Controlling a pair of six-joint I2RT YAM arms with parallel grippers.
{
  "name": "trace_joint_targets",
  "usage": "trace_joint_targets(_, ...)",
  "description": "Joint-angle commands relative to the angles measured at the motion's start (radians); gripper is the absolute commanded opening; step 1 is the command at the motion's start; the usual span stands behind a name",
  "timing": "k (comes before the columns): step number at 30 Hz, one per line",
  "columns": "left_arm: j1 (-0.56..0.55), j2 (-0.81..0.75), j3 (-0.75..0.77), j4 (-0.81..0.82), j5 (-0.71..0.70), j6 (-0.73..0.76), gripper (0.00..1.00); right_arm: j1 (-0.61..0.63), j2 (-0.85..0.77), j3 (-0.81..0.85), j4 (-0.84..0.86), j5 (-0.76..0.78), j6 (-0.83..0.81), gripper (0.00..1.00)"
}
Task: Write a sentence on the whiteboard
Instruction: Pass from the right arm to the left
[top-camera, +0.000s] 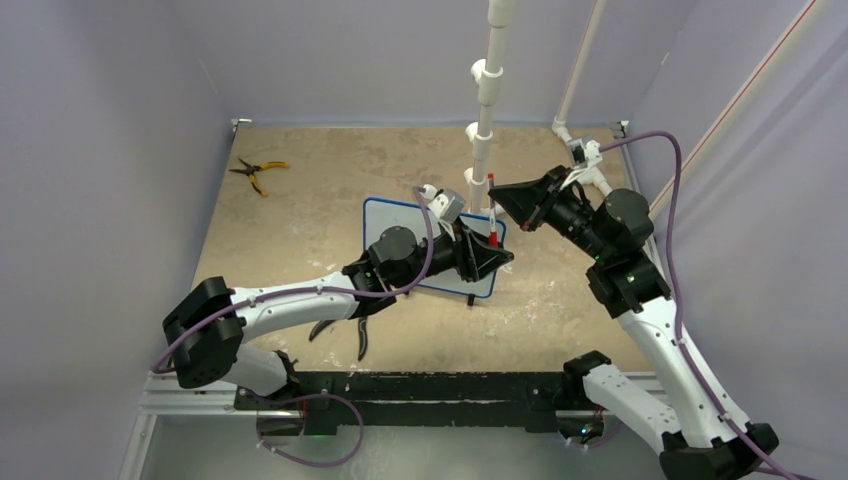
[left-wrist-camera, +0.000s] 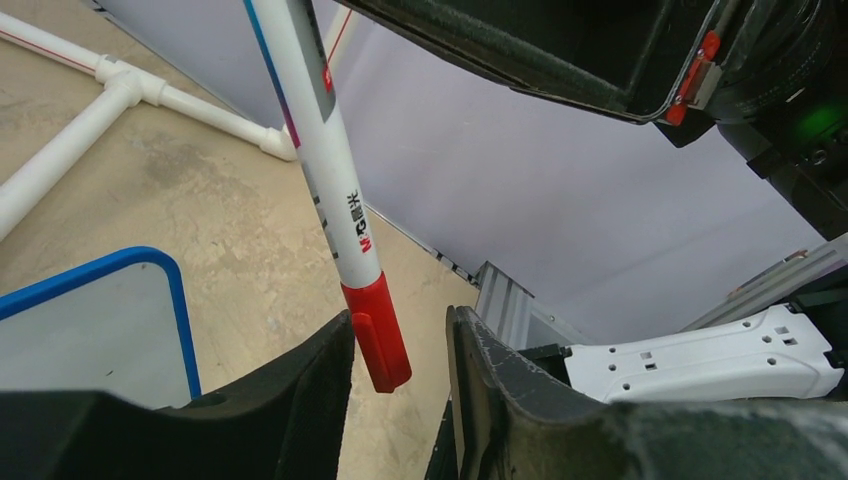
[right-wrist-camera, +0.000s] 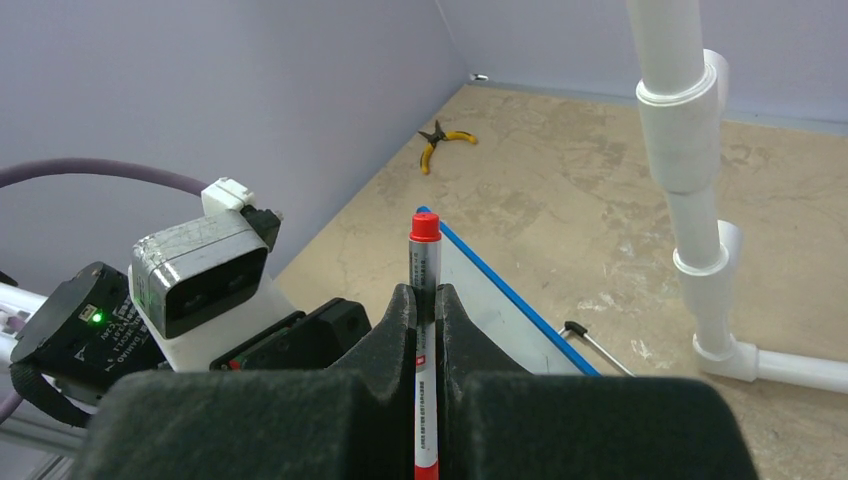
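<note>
Since your left gripper (left-wrist-camera: 402, 325) stands part-open: the red cap (left-wrist-camera: 378, 330) may slip aside.
Right gripper (right-wrist-camera: 425, 295): clamped on the marker (right-wrist-camera: 424, 250); your pull could drag it loose.

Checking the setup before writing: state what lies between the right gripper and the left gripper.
A red-capped marker: the right gripper clamps its barrel, and its capped end hangs between the left gripper's open fingers. Clearest in the left wrist view.
</note>
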Motion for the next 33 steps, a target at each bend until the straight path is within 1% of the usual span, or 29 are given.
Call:
trace_joint_targets(1, -0.003, -0.002, 0.031, 0.075, -0.016, -0.012, 0.35, 0.003, -0.017, -0.003, 0.049, -0.022, 0.005, 0.0)
trace_joint_targets(5, -0.004, -0.002, 0.028, 0.08, -0.027, -0.01, 0.22, 0.003, -0.019, -0.005, 0.05, -0.026, 0.011, 0.0)
trace_joint_targets(7, -0.003, -0.001, 0.022, 0.096, -0.029, -0.014, 0.11, 0.003, -0.022, -0.011, 0.05, -0.036, 0.017, 0.0)
trace_joint_targets(8, -0.003, -0.002, 0.019, 0.104, -0.028, -0.017, 0.04, 0.003, -0.025, -0.014, 0.049, -0.039, 0.02, 0.0)
trace_joint_targets(9, -0.003, -0.002, 0.015, 0.111, -0.028, -0.019, 0.0, 0.003, -0.03, -0.017, 0.047, -0.038, 0.021, 0.0)
trace_joint_targets(12, -0.003, -0.013, -0.007, 0.106, -0.025, -0.013, 0.0, 0.003, -0.042, -0.016, 0.03, -0.018, 0.022, 0.0)
trace_joint_targets(13, -0.003, -0.026, -0.015, 0.089, -0.024, -0.003, 0.0, 0.003, -0.044, -0.01, 0.023, -0.012, 0.021, 0.02)
trace_joint_targets(16, -0.003, -0.081, -0.045, -0.008, -0.014, 0.052, 0.0, 0.003, -0.043, 0.023, -0.034, -0.014, 0.004, 0.2)
trace_joint_targets(18, -0.003, -0.125, -0.063, -0.102, 0.001, 0.1, 0.0, 0.003, -0.037, 0.052, -0.082, -0.017, -0.017, 0.42)
trace_joint_targets(19, -0.003, -0.148, -0.065, -0.162, 0.012, 0.128, 0.0, 0.003, -0.034, 0.067, -0.107, -0.018, -0.032, 0.49)
trace_joint_targets(22, -0.003, -0.205, -0.057, -0.354, 0.04, 0.217, 0.0, 0.003, -0.026, 0.113, -0.192, -0.017, -0.073, 0.65)
trace_joint_targets(24, -0.003, -0.228, -0.041, -0.475, 0.07, 0.262, 0.0, 0.003, -0.019, 0.137, -0.232, -0.044, -0.095, 0.75)
trace_joint_targets(28, -0.003, -0.256, -0.004, -0.695, 0.103, 0.338, 0.0, 0.003, 0.017, 0.169, -0.305, -0.139, -0.133, 0.88)
trace_joint_targets(31, -0.003, -0.264, 0.04, -0.859, 0.12, 0.412, 0.0, 0.003, 0.073, 0.205, -0.392, -0.21, -0.187, 0.93)
trace_joint_targets(33, -0.004, -0.264, 0.064, -0.935, 0.125, 0.454, 0.0, 0.004, 0.11, 0.213, -0.451, -0.28, -0.216, 0.93)
